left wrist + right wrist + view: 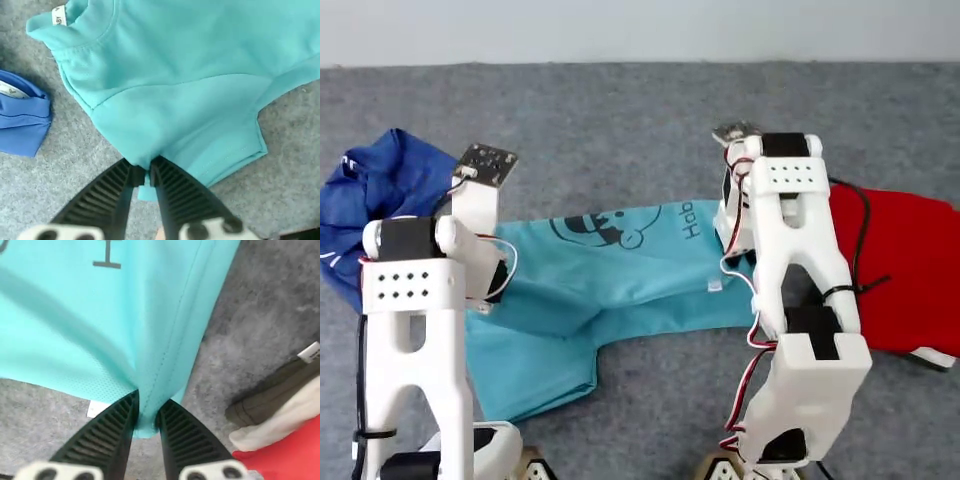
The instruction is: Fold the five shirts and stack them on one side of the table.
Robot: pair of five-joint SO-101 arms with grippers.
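A teal shirt (620, 265) lies partly folded across the middle of the grey table, with a dark print on top. My left gripper (145, 175) is shut on the teal shirt's (175, 85) shoulder fabric, near the sleeve and the collar with its white label. My right gripper (147, 412) is shut on the hem edge of the teal shirt (100, 315), pinching a fold of cloth. In the high view the left arm (420, 290) stands over the shirt's left end and the right arm (790, 250) over its right end.
A crumpled blue shirt (380, 195) lies at the far left and also appears as blue cloth (20, 120) beside the left gripper. A red shirt (900, 265) lies at the right, with olive and white garments (280, 410) stacked under it. Grey carpet covers the table.
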